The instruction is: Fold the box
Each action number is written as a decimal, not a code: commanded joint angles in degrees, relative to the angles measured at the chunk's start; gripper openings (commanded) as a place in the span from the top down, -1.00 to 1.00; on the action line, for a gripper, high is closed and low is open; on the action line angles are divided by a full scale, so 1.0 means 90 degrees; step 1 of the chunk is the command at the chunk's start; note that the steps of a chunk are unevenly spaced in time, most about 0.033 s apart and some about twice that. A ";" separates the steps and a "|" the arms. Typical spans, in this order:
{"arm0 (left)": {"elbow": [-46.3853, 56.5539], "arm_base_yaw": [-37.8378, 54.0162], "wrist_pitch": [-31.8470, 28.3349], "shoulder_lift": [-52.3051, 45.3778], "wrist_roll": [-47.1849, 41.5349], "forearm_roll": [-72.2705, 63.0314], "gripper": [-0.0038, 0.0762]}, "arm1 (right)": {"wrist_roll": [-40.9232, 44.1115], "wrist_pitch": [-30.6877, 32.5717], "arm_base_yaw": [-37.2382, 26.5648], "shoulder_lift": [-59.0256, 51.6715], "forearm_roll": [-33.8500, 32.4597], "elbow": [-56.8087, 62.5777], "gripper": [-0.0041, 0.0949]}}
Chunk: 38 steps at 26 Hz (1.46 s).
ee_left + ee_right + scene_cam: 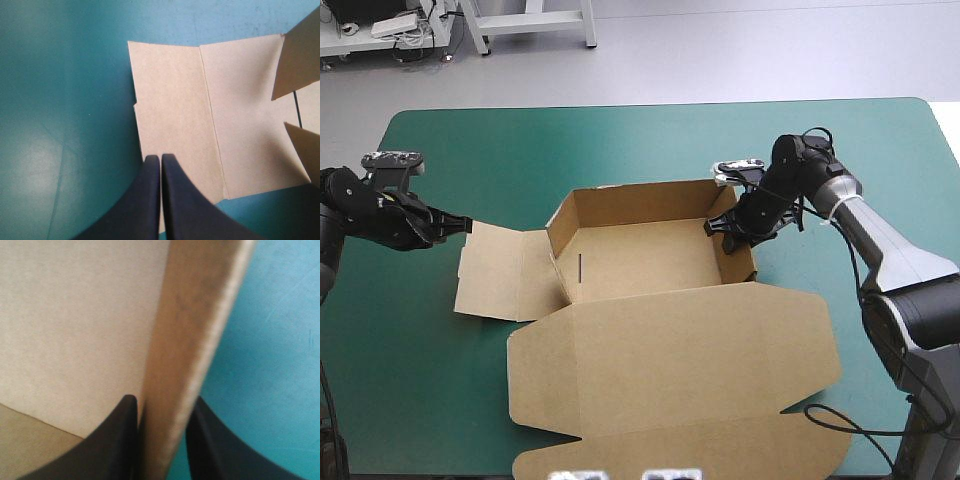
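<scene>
Box [640, 262] wall between right end effector's still-open fingers — left end effector [161, 158] clenched, at flap [172, 105] edge.

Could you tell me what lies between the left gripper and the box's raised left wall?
A side flap of the box, lying flat on the teal-green cover; the high view shows it.

Black throughout on the left arm [365, 212], blocky and angular behind the left gripper [460, 224]. Broad black fingers [150, 200], smooth and matte, curved like fins. Behind the right gripper [725, 230], a black jointed wrist, a white band, then smooth grey tubular links of the right arm [895, 255].
</scene>
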 commanded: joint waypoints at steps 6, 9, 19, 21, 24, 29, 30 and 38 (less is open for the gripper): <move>-0.0205 0.1106 -0.0849 -0.0221 0.0139 -0.1277 0.91 | -0.0028 -0.0449 -0.0087 -0.0880 0.0277 -0.0155 0.95; -0.0205 0.2001 -0.0657 -0.0184 0.0883 -0.2657 0.91 | 0.0133 -0.0839 -0.0290 -0.1438 0.0342 -0.0166 0.95; -0.0205 0.2651 0.0716 -0.0114 0.2014 -0.5841 0.91 | -0.0133 -0.1564 -0.1175 -0.2789 0.1476 -0.0166 0.95; -0.0205 0.2404 0.0762 -0.0114 0.2030 -0.6467 0.93 | -0.0133 -0.1664 -0.1133 -0.2839 0.1491 -0.0166 0.95; -0.0205 0.1887 0.0737 -0.0114 0.2073 -0.6917 0.93 | -0.0175 -0.1709 -0.1085 -0.2837 0.1728 -0.0166 0.95; -0.0205 0.1041 0.0543 -0.0114 0.2105 -0.6923 0.93 | -0.0301 -0.1917 -0.1071 -0.2825 0.2012 -0.0166 0.95; -0.0205 0.0954 0.0529 -0.0114 0.2105 -0.6970 0.93 | -0.0301 -0.1917 -0.1071 -0.2825 0.2012 -0.0166 0.95; -0.0205 0.0435 0.0572 -0.0232 0.2182 -0.7086 0.93 | -0.0049 -0.2254 -0.0588 -0.2784 0.1268 -0.0091 0.95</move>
